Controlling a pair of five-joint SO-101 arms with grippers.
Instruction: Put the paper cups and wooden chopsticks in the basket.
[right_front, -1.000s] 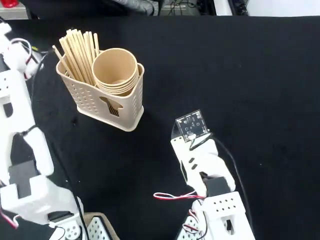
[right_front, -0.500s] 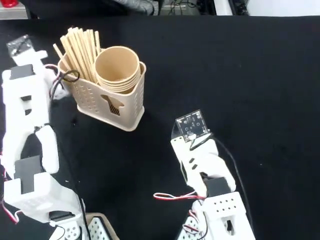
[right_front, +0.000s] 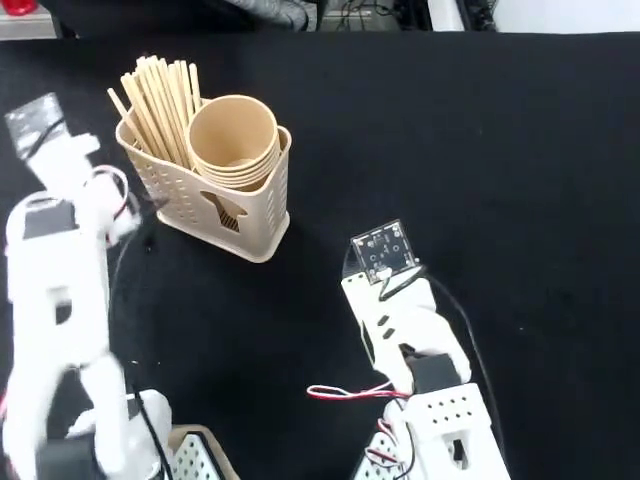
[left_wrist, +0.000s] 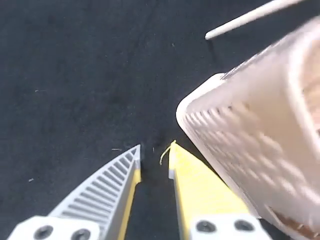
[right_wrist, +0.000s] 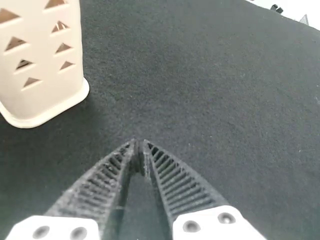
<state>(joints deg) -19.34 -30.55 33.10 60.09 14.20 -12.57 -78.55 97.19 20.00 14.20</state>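
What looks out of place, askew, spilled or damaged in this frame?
Nothing stands out. The basket stands upright on the black table, with the wooden chopsticks and stacked paper cups inside. The left gripper and right gripper hold nothing.

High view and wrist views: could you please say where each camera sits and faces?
High view: fixed overhead, looking down on the table; left arm and right arm show.
Left wrist view: on the left arm, facing the basket past the mostly shut left gripper.
Right wrist view: on the right arm, facing the table past the shut right gripper.
All three share the basket.
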